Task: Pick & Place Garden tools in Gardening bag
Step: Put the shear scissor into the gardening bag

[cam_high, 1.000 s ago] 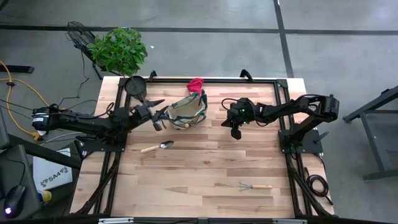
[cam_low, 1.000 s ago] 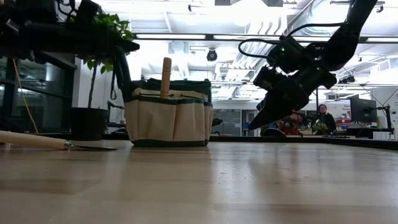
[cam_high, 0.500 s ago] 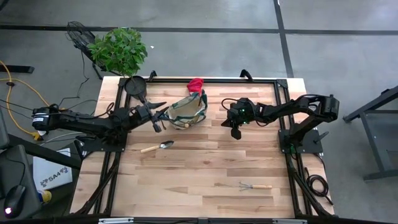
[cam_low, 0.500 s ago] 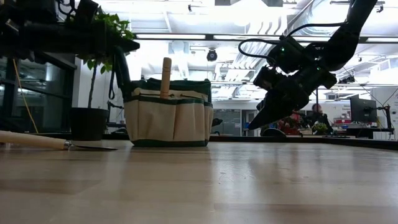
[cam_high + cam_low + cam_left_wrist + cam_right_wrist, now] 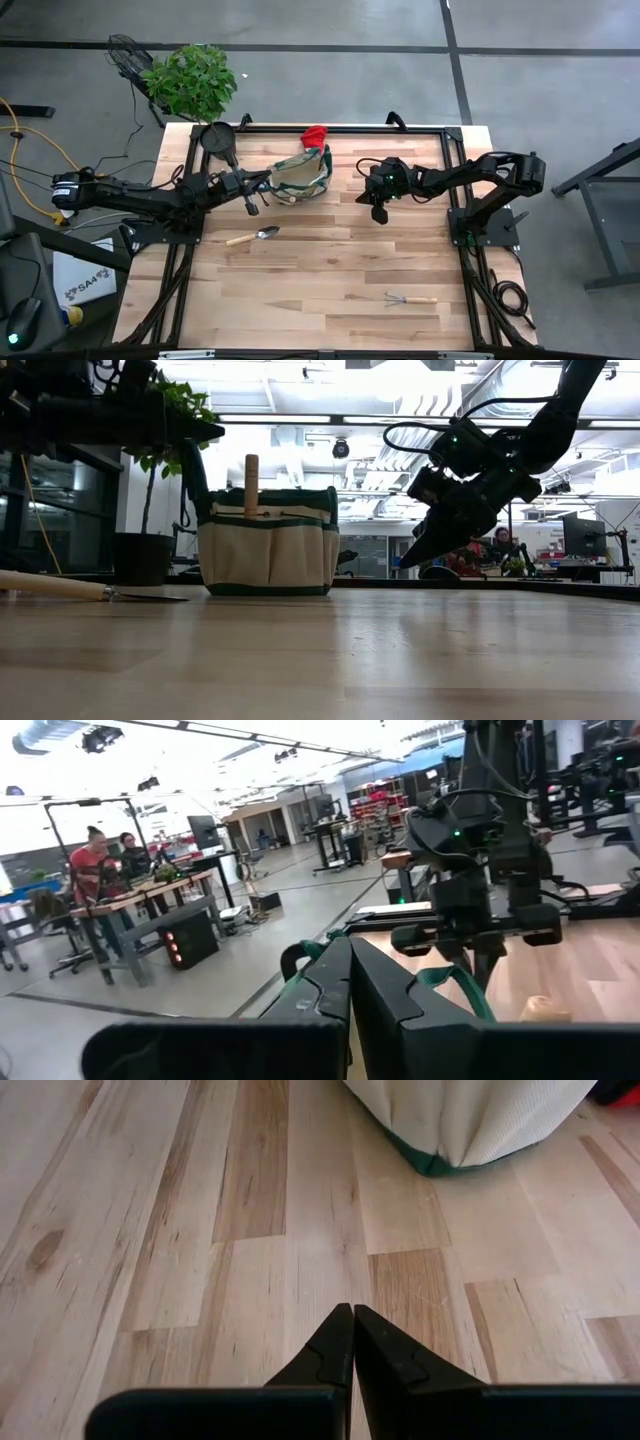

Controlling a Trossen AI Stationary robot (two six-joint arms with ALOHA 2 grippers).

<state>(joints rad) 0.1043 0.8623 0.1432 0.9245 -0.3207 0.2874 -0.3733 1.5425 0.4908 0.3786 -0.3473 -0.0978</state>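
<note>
**Wooden tabletop, bag partly filled**

Tabletop [image 5: 330, 260] holds the bag [image 5: 302, 176] containing one wooden-handled tool [image 5: 251, 485]; trowel [image 5: 255, 236] and rake [image 5: 408, 298] remain outside. Left gripper [image 5: 252, 190], jaws pinching the bag's handle; right gripper [image 5: 380, 213] hovers beside the bag, jaws pressed together.

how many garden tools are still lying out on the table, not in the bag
2: the trowel lies in front of the left gripper, and the mini rake lies near the table's front right. Others may be hidden behind the gardening bag.

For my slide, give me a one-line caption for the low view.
Tan gardening bag upright on the table, a wooden handle poking out; right gripper hovers beside it, fingers shut.
</note>
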